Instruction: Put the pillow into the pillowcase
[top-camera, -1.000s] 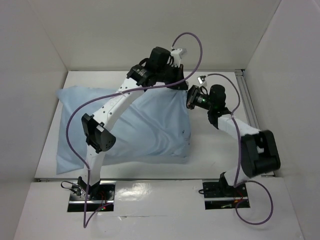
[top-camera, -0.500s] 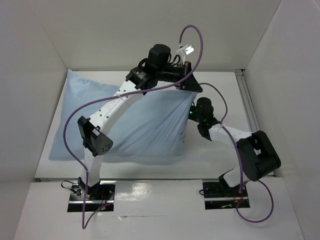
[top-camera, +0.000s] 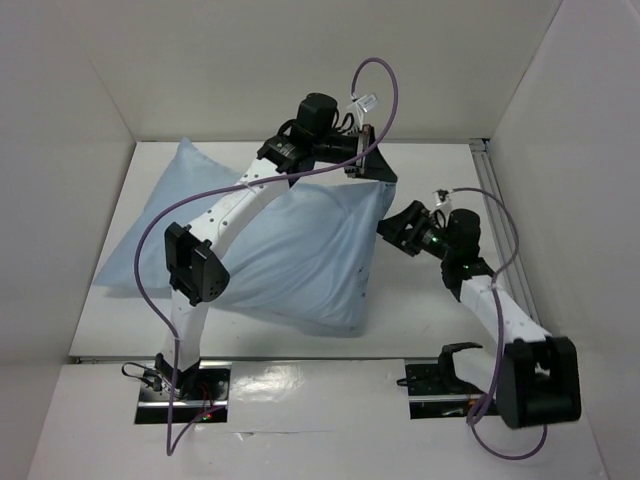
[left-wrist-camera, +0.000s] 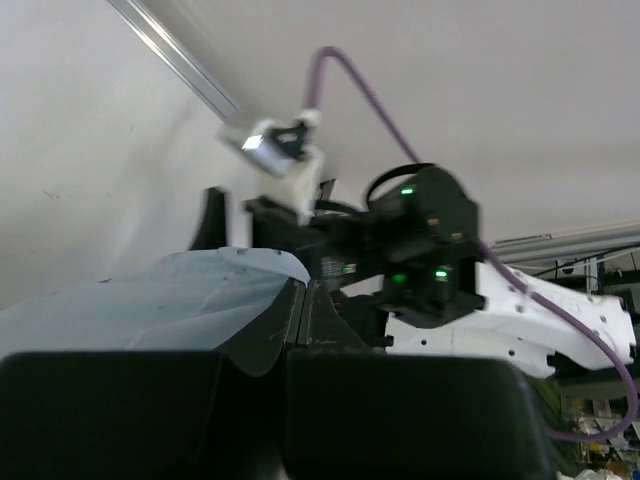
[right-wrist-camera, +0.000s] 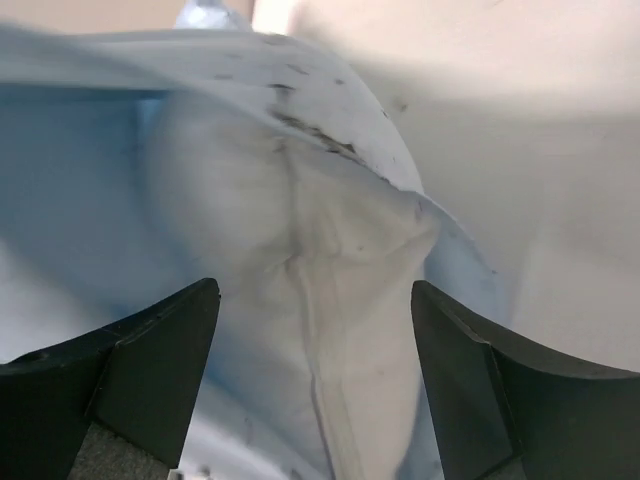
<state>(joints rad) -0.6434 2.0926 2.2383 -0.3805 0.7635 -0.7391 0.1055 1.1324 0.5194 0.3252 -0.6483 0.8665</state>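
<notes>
The light blue pillowcase (top-camera: 290, 250) lies bulging across the table, its far right corner lifted off the surface. My left gripper (top-camera: 368, 168) is shut on that corner; in the left wrist view its jaws (left-wrist-camera: 300, 310) pinch the blue cloth (left-wrist-camera: 190, 300). My right gripper (top-camera: 397, 232) stands open just right of the pillowcase's right edge. In the right wrist view a corner of the white pillow (right-wrist-camera: 340, 300) shows inside the blue pillowcase (right-wrist-camera: 80, 180), between and beyond the spread fingers of the right gripper (right-wrist-camera: 315, 340). From above the pillow is hidden by the pillowcase.
White walls enclose the table on the left, back and right. A metal rail (top-camera: 495, 210) runs along the right edge and another along the near edge. The right arm (left-wrist-camera: 520, 320) shows close behind the left gripper in the left wrist view.
My right gripper has opened and drawn back to the right, away from the pillowcase's edge. The left gripper kept its hold on the corner, and the pillowcase bulged and shifted on the table.
</notes>
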